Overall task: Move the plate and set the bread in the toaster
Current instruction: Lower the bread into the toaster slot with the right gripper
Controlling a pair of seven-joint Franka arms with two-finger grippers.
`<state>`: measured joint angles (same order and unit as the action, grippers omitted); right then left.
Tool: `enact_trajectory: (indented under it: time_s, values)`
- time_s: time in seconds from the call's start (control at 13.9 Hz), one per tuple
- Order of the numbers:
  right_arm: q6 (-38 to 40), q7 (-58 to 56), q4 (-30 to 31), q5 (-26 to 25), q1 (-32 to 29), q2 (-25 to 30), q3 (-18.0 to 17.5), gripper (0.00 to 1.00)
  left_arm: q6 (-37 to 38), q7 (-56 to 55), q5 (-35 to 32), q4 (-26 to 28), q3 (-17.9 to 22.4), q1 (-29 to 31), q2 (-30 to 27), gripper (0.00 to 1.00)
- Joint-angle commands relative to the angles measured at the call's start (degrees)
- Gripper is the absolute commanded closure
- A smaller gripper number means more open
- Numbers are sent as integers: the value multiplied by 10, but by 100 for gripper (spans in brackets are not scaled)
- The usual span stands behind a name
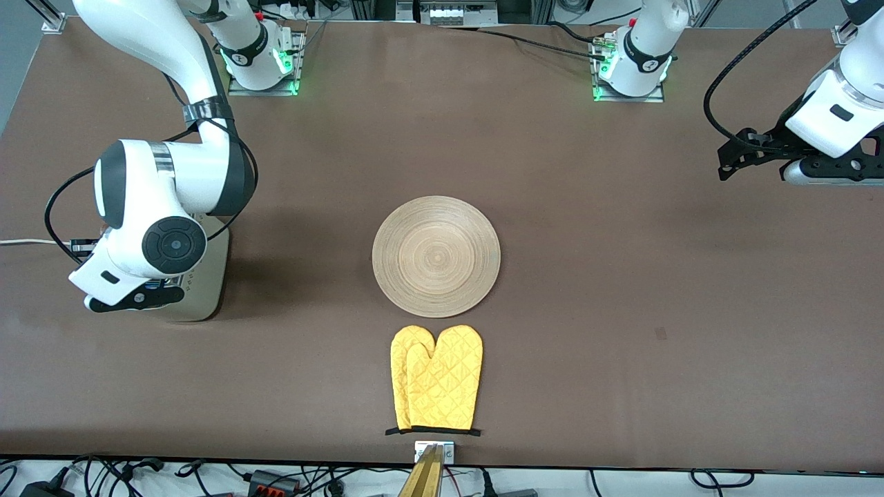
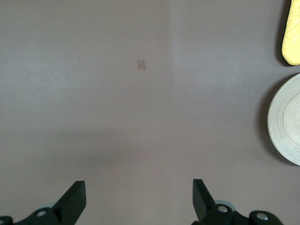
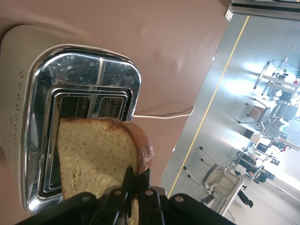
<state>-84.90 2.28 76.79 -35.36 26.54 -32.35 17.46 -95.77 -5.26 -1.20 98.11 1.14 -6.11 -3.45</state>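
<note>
Bread (image 3: 98, 159) clamped in right pincer (image 3: 133, 190) over toaster (image 3: 28, 93) slots | left pincer (image 2: 139, 199) waits apart above bare counter (image 1: 621, 276) | plate (image 1: 436, 256) mid-counter, beside yellow mitts (image 1: 436, 378) | no readable writing

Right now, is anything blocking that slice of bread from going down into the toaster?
Nothing visible is. The right gripper holds the bread right over the toaster, its lower edge at an open slot. The plate lies apart at mid-table, and the left gripper waits open over bare table.

Pale tan ring-grained plate (image 1: 436, 256), yellow quilted mitts (image 1: 436, 377), chrome-topped toaster (image 3: 70, 126).
</note>
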Motion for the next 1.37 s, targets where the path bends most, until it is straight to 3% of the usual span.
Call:
enact_trajectory:
  time_s: [0.0,1.23,1.3]
  values:
    - [-12,7,-1,7,-10,0,-2,100,13,-3,6,-17,6,-7,6,0]
    - [-47,33,12,10,-10,-18,-2,100,13,-4,6,-17,6,-7,6,0]
    - [-47,33,12,9,-10,-18,-2,96,13,-4,6,-17,6,-7,6,0]
